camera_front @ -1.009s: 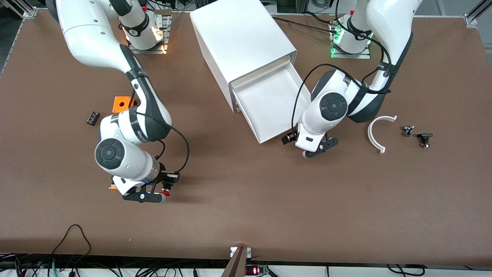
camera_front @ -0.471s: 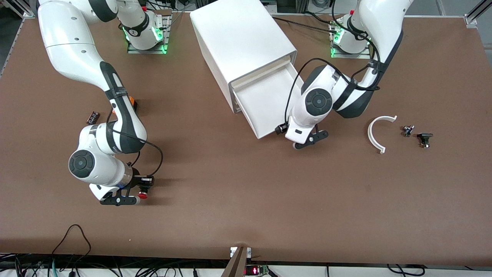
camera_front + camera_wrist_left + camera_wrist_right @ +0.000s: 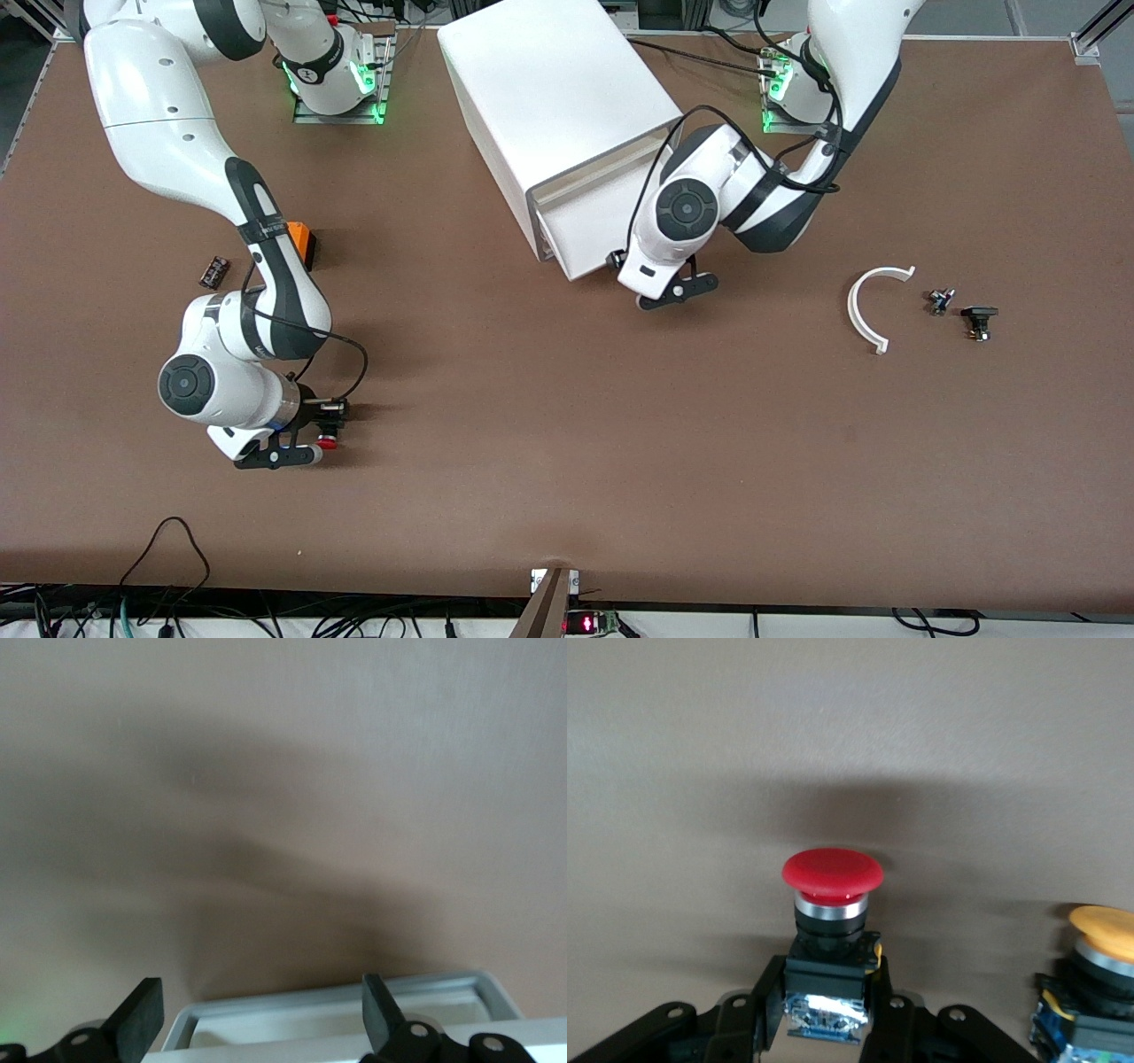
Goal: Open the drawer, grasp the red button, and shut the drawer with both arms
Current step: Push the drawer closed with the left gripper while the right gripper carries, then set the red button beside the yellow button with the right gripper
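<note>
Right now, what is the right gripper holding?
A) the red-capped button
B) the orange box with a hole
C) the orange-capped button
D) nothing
A: in the right wrist view the right gripper has its fingers clamped on the black body of the red-capped button, while the orange-capped button sits apart beside it.

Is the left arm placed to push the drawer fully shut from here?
Probably yes. The left tool, fingers open, is against the drawer front, and nothing visible blocks the drawer's way into the cabinet.
</note>
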`<action>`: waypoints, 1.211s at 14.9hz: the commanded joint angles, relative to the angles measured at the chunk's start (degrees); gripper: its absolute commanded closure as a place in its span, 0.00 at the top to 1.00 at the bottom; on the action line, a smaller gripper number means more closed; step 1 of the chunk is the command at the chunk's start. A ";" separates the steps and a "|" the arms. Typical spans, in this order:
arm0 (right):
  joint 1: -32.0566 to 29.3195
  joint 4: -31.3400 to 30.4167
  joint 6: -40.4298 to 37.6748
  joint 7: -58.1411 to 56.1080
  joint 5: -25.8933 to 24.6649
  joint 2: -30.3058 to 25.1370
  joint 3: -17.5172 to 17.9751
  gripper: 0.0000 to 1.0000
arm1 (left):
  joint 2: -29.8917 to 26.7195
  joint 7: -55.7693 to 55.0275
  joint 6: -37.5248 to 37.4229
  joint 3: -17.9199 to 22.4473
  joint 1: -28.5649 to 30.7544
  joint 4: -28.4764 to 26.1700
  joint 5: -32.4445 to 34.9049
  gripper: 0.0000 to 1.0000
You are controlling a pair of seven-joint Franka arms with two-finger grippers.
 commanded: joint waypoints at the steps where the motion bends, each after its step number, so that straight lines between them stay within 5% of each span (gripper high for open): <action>1: -0.92 -1.11 0.45 -2.39 1.01 -0.27 0.87 0.00 | -1.47 0.19 -2.24 -0.94 0.04 -1.21 -3.07 0.99; 2: -0.92 -0.76 0.45 -2.39 1.01 -0.27 0.78 0.17 | -1.39 0.20 -2.60 -0.94 -0.31 -1.21 -3.26 0.99; 4: -0.92 -0.67 0.36 -2.30 1.01 -0.53 0.78 1.00 | -1.12 0.20 -2.60 -2.60 -0.05 -1.65 -3.69 0.99; 14: -4.61 -1.28 -4.11 -2.21 0.14 -9.57 -0.53 1.00 | -0.33 0.02 -2.60 -4.11 -1.81 -3.58 -5.89 0.99; 18: -4.61 -8.55 -6.75 -2.65 -0.13 -18.97 -2.64 1.00 | -0.16 -0.07 -2.69 -4.99 -1.81 -3.49 -6.77 0.99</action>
